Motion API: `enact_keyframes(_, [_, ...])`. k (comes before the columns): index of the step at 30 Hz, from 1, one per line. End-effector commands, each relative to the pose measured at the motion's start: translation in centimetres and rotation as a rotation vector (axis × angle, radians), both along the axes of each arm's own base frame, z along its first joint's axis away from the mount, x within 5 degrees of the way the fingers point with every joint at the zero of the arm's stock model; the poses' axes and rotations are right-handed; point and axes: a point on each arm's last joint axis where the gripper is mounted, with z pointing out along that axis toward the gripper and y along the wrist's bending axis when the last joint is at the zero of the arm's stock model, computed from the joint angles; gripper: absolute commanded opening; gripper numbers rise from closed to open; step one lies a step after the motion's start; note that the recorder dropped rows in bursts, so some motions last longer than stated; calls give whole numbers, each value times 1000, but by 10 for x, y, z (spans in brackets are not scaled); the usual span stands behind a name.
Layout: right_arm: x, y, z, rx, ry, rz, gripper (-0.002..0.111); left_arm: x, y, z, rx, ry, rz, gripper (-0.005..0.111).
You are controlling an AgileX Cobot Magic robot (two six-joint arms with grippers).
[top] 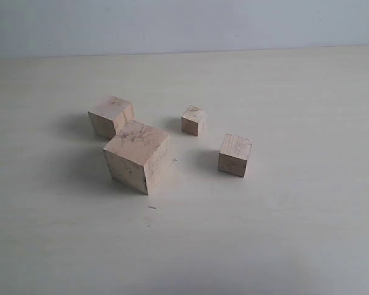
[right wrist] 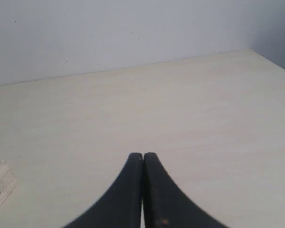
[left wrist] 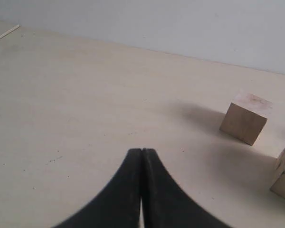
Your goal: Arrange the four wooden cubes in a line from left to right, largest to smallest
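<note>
Left fingers (left wrist: 123, 194): pressed together with nothing between them, over the counter (top: 283, 233)
Right fingers (right wrist: 123, 194): same deal, squeezed tight on nothing
Biggest cube (top: 138, 157): nearest us, left of centre
Third-size cube (top: 235, 155): off to its right, well apart
Second-biggest cube (top: 111, 115): just behind the biggest, to its left; we can't tell if they touch
Smallest cube (top: 194, 120): about as far back, standing alone

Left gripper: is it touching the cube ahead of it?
Apart. The left wrist view shows a stretch of table between the shut left gripper and the cube.
</note>
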Motion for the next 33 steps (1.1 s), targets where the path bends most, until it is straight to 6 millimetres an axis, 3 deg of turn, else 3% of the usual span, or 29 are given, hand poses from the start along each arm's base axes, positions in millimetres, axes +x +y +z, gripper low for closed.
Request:
enact_keyframes(1, [0, 0, -1, -2, -8, 2, 0, 0, 0, 1, -2, -9, -5, 0])
enact_keyframes(7, [1, 0, 2, -3, -36, 0, 0, 0, 0, 1, -2, -9, -5, 0])
enact_keyframes(14, [-1, -9, 46, 420, -521, -88, 0, 0, 0, 1, -2, -9, -5, 0])
enact_keyframes(19, [-9, -15, 65, 385, -758, -121, 0, 0, 0, 1, -2, -9, -5, 0])
enact_keyframes(24, [-8, -7, 85, 313, -607, -62, 0, 0, 0, 1, -2, -9, -5, 0])
enact_keyframes(29, [-4, 0, 146, 130, -466, -2, 0, 0, 0, 1, -2, -9, -5, 0])
enact_keyframes(33, [22, 7, 189, 101, -205, 60, 0, 0, 0, 1, -2, -9, -5, 0])
